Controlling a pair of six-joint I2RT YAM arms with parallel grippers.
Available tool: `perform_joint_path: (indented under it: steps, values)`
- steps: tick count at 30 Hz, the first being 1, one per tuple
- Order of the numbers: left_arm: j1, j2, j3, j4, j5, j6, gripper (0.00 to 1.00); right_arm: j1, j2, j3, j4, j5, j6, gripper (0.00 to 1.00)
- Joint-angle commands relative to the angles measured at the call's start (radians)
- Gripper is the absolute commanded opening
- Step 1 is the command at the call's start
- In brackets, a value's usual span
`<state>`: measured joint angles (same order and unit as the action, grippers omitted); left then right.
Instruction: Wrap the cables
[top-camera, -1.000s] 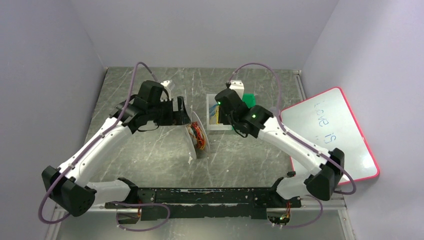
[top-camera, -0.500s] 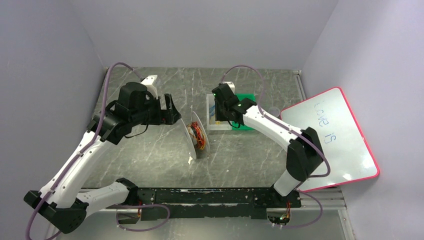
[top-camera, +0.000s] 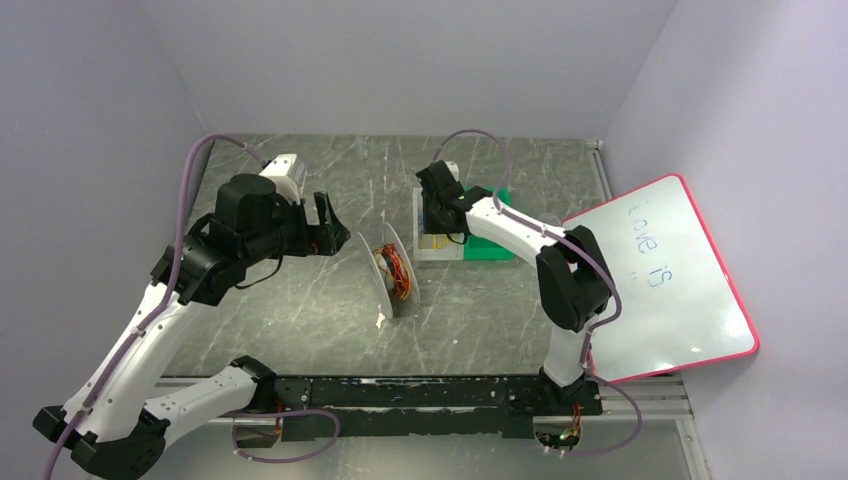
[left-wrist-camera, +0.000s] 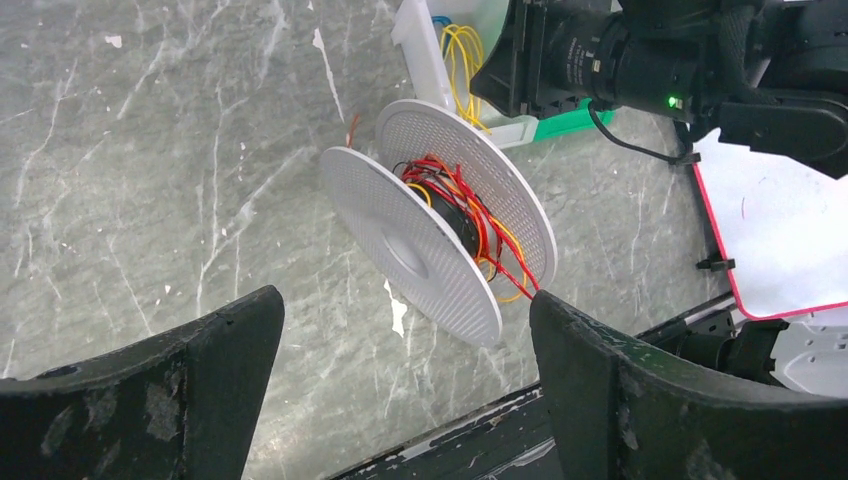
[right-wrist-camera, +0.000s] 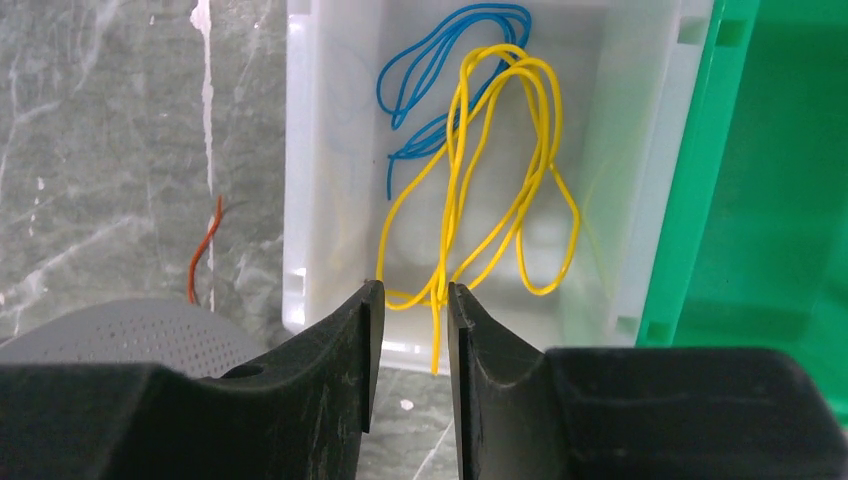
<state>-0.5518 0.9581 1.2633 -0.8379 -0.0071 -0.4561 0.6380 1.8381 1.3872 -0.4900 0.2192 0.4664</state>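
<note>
A white two-disc spool (top-camera: 393, 270) lies tilted on the table, with red, orange and yellow cables (left-wrist-camera: 470, 205) wound loosely round its core. A loose yellow cable (right-wrist-camera: 470, 170) lies looped in a white tray (right-wrist-camera: 300, 150). My right gripper (right-wrist-camera: 410, 295) hovers over the tray's near wall with its jaws a narrow gap apart; the yellow cable's end shows in that gap, ungripped. It also shows in the top view (top-camera: 432, 215). My left gripper (left-wrist-camera: 402, 305) is wide open and empty, left of and above the spool (left-wrist-camera: 440, 215).
A blue wire (right-wrist-camera: 440, 60) lies in the same tray. A green bin (right-wrist-camera: 770, 150) stands against the tray's right side. A short orange wire piece (right-wrist-camera: 205, 250) lies on the table by the spool. A red-framed whiteboard (top-camera: 660, 270) lies at the right.
My left gripper has drawn back to the left, away from the spool. My right arm has lowered its gripper over the white tray.
</note>
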Motion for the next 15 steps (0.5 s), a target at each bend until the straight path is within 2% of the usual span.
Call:
perform_joint_path:
  steps: [1, 9, 15]
  values:
    - [-0.005, -0.02, 0.022, -0.041, -0.03, 0.011, 0.97, -0.019, 0.044, 0.034, 0.032, 0.0, -0.004, 0.33]
    - [-0.005, -0.051, 0.019, -0.065, -0.032, 0.026, 0.99, -0.029, 0.121, 0.064, 0.045, -0.004, 0.001, 0.33]
    - [-0.005, -0.068, 0.011, -0.078, -0.058, 0.019, 0.99, -0.036, 0.15, 0.076, 0.068, 0.006, 0.015, 0.28]
